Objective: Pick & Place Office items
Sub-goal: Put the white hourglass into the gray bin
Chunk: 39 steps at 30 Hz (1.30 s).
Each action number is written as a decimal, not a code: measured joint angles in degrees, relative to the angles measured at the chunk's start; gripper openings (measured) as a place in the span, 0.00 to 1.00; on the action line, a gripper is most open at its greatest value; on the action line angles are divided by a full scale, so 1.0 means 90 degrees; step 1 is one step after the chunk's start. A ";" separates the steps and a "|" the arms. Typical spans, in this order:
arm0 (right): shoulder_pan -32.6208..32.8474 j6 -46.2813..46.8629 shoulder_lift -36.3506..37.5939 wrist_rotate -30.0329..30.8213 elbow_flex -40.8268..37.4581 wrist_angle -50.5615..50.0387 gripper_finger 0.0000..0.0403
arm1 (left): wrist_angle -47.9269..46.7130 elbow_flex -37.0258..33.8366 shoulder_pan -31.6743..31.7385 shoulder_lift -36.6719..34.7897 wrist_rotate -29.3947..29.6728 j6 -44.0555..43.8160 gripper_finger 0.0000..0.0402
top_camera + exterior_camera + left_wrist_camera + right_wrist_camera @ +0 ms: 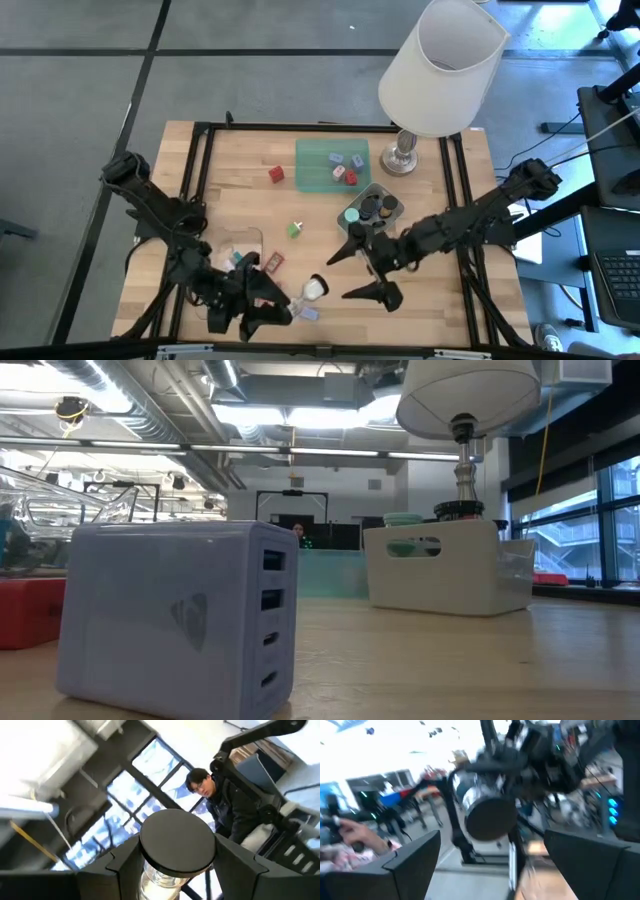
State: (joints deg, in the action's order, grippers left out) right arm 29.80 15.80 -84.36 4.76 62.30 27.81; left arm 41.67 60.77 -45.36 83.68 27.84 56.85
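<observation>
High view showed the left gripper [290, 312] high over the near table edge, its fingers [235, 865] part-closed on a clear jar with a black cap [177, 842]. The jar [315, 290] lay tipped, cap toward the right arm. The right gripper [350, 270] stood just beyond it, jaws spread wide and empty, pointed at the cap. A pale charger [308, 313] sat beside the left fingertips; red blocks [276, 174], a green piece [295, 230] and a card [271, 262] lay farther off. The green tray [310, 170] and grey tray [392, 215] already held some items. This looked like a hand-over or carry step, though I could not tell which. Next, the right jaws would need to line up on the cap before closing.
</observation>
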 joint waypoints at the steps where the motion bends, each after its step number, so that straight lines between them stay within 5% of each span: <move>1: -0.0075 0.0008 0.0000 -0.0143 0.0000 0.0187 0.89 | 0.0023 0.0000 0.0024 0.0000 -0.0144 0.0202 0.50; 8: -0.0513 0.0489 -0.0003 -0.0895 0.0000 0.0738 0.89 | 0.0298 0.0000 0.0413 0.0007 -0.0982 0.1054 0.50; 22: -0.0588 0.0477 -0.0007 -0.1464 0.0000 0.1075 0.89 | 0.0449 0.0000 0.1294 0.0007 -0.2021 0.0413 0.50; 32: -0.0588 -0.0021 -0.0007 -0.1457 0.0000 0.1078 0.88 | 0.0446 0.0000 0.1471 0.0007 -0.2070 0.0244 0.50; 39: -0.0588 -0.0151 -0.0007 -0.1245 0.0000 0.1075 0.76 | 0.0436 0.0000 0.1471 0.0007 -0.2036 0.0249 0.50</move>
State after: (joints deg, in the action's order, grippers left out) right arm 24.51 14.44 -84.42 -6.44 62.30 37.49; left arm 45.60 60.77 -32.12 83.74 9.52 59.09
